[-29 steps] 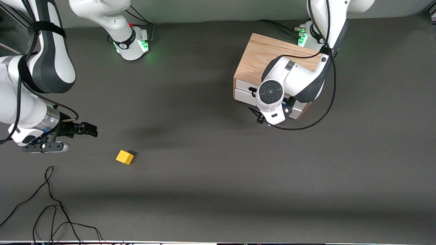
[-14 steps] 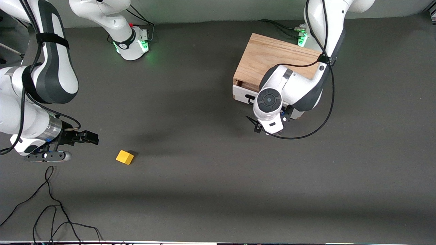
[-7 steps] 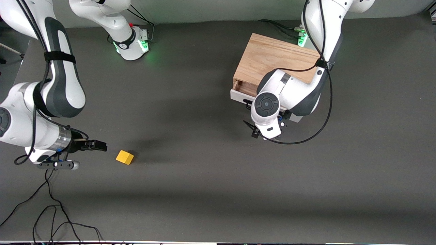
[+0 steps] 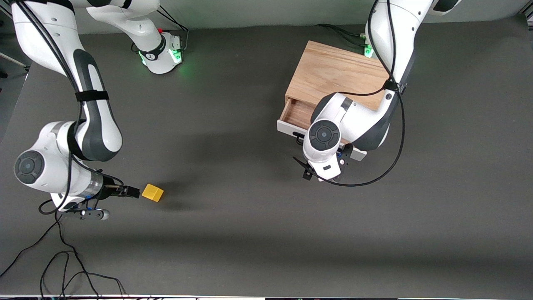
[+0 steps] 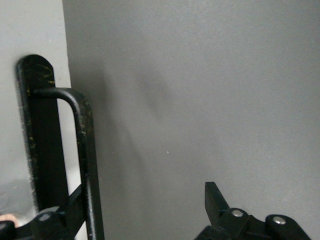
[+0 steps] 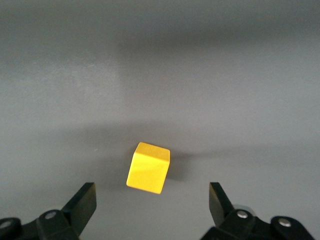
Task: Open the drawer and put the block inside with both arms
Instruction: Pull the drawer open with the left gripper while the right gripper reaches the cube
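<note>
At the upper part of the front view, toward the left arm's end of the table (image 4: 250, 233), the drawer (image 4: 296, 113) stands partly pulled out of the wooden box (image 4: 337, 73). The left arm (image 4: 325, 135) bends down over its white front, hiding the handle there. Lower in the frame, toward the right arm's end, the block (image 4: 152, 193) lies on bare table with the right gripper (image 4: 132, 192) still well above it, lined up to take it. Loose cables (image 4: 62, 250) lie nearer the camera, clear of any path I can judge; the way to the drawer looks free, though the left arm covers much of the opening. In the left wrist view, the left gripper (image 5: 145, 192) is spread wide, one finger hooked at the handle (image 5: 85, 150), probably for pulling. In the right wrist view, the fingers are spread wide with nothing held, and the block sits just ahead of the gap.
</note>
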{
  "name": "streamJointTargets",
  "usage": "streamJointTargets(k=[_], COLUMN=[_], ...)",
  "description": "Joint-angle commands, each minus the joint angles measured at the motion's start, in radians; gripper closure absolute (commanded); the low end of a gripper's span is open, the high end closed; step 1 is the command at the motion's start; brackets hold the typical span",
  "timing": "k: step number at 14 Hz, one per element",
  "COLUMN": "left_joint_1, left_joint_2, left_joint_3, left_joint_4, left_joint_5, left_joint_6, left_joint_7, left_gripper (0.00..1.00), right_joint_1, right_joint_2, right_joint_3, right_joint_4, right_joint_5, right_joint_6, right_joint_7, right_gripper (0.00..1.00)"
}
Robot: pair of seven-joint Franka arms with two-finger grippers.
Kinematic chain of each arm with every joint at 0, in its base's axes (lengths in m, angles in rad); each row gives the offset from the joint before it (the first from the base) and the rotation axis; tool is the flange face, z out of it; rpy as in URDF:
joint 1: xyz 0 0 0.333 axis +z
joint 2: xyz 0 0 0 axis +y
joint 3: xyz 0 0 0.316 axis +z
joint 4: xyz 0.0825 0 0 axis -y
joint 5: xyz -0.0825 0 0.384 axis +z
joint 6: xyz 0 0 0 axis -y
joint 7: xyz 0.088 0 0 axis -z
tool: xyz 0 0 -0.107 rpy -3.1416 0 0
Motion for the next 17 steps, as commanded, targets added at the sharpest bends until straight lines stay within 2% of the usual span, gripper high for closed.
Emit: streamJointTargets(k=[1, 5, 9, 17], left_joint_1=[-0.002, 0.002, 0.004, 0.005], left_joint_2=[0.042, 0.068, 0.077, 0.085], left_joint_3=[0.001, 0.001, 0.001, 0.001], left_joint_4=[0.076, 0.114, 0.120, 0.155], left_joint_5=[0.009, 0.007, 0.007, 0.007], left_joint_6=[0.002, 0.008, 0.080, 0.147], left_joint_7=[-0.009, -0.009, -0.007, -0.009], left_gripper=[0.00, 0.00, 0.00, 0.00], right_joint_1=[0.001, 0.006, 0.012, 0.052], right_joint_2=[0.012, 0.055, 0.090, 0.133], right_joint_3=[-0.001, -0.001, 0.004, 0.005], right_joint_4=[-0.020, -0.039, -0.095, -0.127], right_joint_5=[0.031, 0.086, 0.089, 0.089], right_joint_6=[0.036, 0.074, 0.212, 0.276], right_joint_7=[0.036, 0.077, 0.094, 0.188], right_gripper=[0.00, 0.00, 0.00, 0.00])
